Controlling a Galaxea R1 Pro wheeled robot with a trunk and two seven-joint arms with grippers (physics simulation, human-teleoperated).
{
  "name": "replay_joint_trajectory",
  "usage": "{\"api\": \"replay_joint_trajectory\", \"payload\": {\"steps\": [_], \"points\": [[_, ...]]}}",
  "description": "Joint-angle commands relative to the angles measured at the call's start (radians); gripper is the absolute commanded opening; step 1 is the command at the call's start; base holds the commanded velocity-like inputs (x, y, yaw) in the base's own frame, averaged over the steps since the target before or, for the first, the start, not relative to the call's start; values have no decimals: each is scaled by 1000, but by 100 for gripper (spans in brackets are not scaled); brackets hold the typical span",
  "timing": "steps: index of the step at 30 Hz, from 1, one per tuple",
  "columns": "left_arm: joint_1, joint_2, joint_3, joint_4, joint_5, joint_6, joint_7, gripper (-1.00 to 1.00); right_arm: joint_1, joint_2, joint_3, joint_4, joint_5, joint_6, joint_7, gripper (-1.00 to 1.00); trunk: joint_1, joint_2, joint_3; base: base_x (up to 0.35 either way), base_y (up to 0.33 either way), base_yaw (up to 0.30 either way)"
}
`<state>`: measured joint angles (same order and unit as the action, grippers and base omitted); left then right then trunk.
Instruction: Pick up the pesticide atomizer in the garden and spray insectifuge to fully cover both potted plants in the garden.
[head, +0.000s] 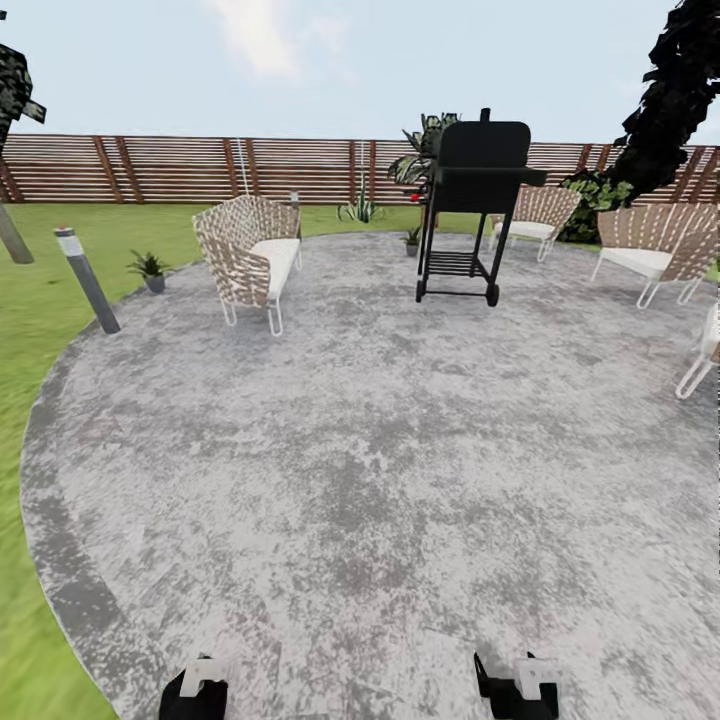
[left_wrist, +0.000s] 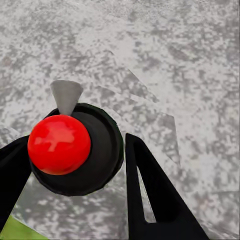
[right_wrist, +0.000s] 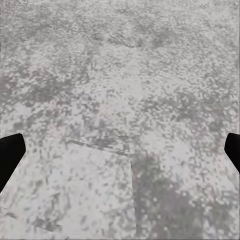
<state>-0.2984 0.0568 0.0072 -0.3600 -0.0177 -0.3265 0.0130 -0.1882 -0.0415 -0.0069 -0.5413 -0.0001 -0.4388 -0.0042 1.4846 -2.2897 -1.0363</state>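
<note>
Left wrist view — pesticide atomizer (left_wrist: 102, 150) end-on, red cap and grey nozzle, gripped between the fingers of the left claw (left_wrist: 77, 137) above the grey patio (left_wrist: 190, 60). Right claw (right_wrist: 120, 150) spread wide, empty — potted plant (head: 150, 266) well off, at the lawn (head: 40, 300) edge near a bollard (head: 88, 280).

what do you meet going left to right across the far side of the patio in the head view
bollard lamp → small potted plant → woven chair → black grill → second woven chair → third woven chair
</note>
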Motion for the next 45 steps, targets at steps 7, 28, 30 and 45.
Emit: {"api": "replay_joint_trajectory", "payload": {"steps": [7, 28, 30, 45], "points": [[-1, 0, 0, 1, -2, -3, 1, -100, -1, 0, 0, 1, 1, -3, 0, 100, 0, 0, -1, 339, 0, 0], [-1, 0, 0, 1, -2, -3, 2, -100, 0, 0, 0, 1, 1, -3, 0, 100, 0, 0, -1, 339, 0, 0], [-1, 0, 0, 1, -2, -3, 2, -100, -1, 0, 0, 1, 2, -3, 1, 100, 0, 0, -1, 339, 0, 0], [-1, 0, 0, 0, -2, -3, 1, -100, 0, 0, 0, 0, 2, -3, 1, 100, 0, 0, -1, 339, 0, 0]]}}
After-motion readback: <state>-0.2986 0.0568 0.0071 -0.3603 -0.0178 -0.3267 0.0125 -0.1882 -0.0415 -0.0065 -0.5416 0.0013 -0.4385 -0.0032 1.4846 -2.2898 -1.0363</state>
